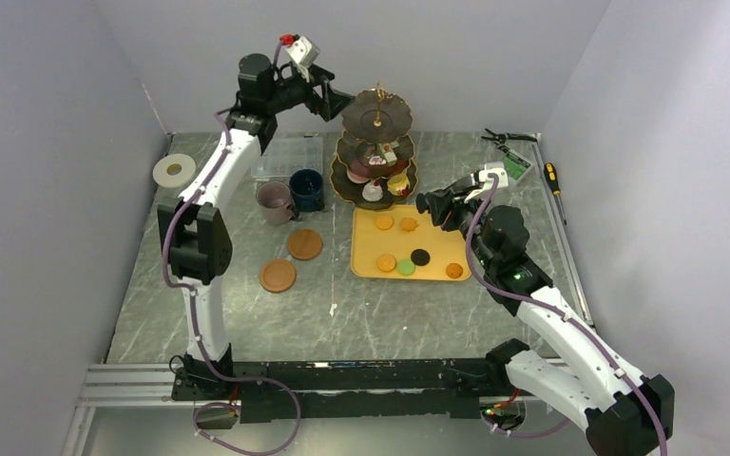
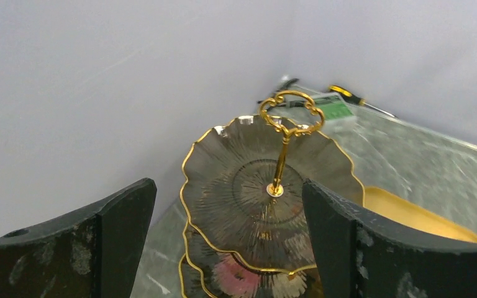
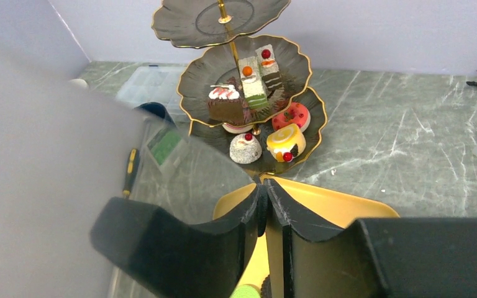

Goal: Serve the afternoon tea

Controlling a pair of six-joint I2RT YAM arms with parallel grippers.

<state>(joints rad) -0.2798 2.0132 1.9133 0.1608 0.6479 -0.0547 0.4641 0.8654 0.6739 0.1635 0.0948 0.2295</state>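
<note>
The dark three-tier stand [image 1: 377,142] stands at the back centre, with cake slices [image 3: 251,81] on its middle tier and a pink donut [image 3: 290,115] on the bottom one. Its top tier [image 2: 267,198] is bare. My left gripper [image 1: 337,100] hovers open and empty just left of that top tier. My right gripper [image 3: 264,183] is over the far corner of the yellow tray [image 1: 361,271], part shut and empty. Orange macarons [image 1: 384,221], a green one [image 1: 406,267] and a dark one [image 1: 420,256] lie on the tray. Mauve mug [image 1: 274,201], navy mug [image 1: 306,190] and two brown coasters [image 1: 304,244] sit to the left.
A clear plastic box [image 1: 290,157] lies behind the mugs and a white tape roll [image 1: 173,170] sits at the far left. Pliers [image 1: 509,138], a screwdriver [image 1: 553,176] and a small green-labelled case [image 1: 515,167] lie at the back right. Walls close in on three sides.
</note>
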